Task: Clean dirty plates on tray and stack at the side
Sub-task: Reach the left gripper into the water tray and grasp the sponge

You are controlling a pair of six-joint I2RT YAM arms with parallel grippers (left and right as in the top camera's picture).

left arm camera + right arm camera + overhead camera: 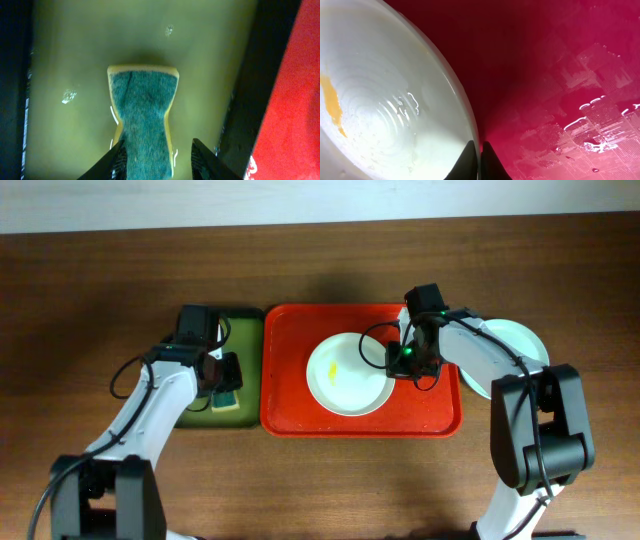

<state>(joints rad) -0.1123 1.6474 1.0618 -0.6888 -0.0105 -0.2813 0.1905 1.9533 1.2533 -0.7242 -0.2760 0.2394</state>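
Note:
A white plate (345,375) with a yellow smear (334,370) lies on the red tray (300,415). My right gripper (400,360) is shut on the plate's right rim; the right wrist view shows both fingers (479,155) pinching the rim of the plate (380,100) above the tray (560,75). A pale green plate (515,345) lies to the right of the tray, partly hidden by the right arm. No blue plate shows. My left gripper (157,160) is open astride a green-and-yellow sponge (145,115) on the dark green tray (75,60).
The dark green tray (245,330) sits against the red tray's left side, with the sponge (226,397) near its front. The brown wooden table (100,300) lies all around. Both arm bases stand at the front edge.

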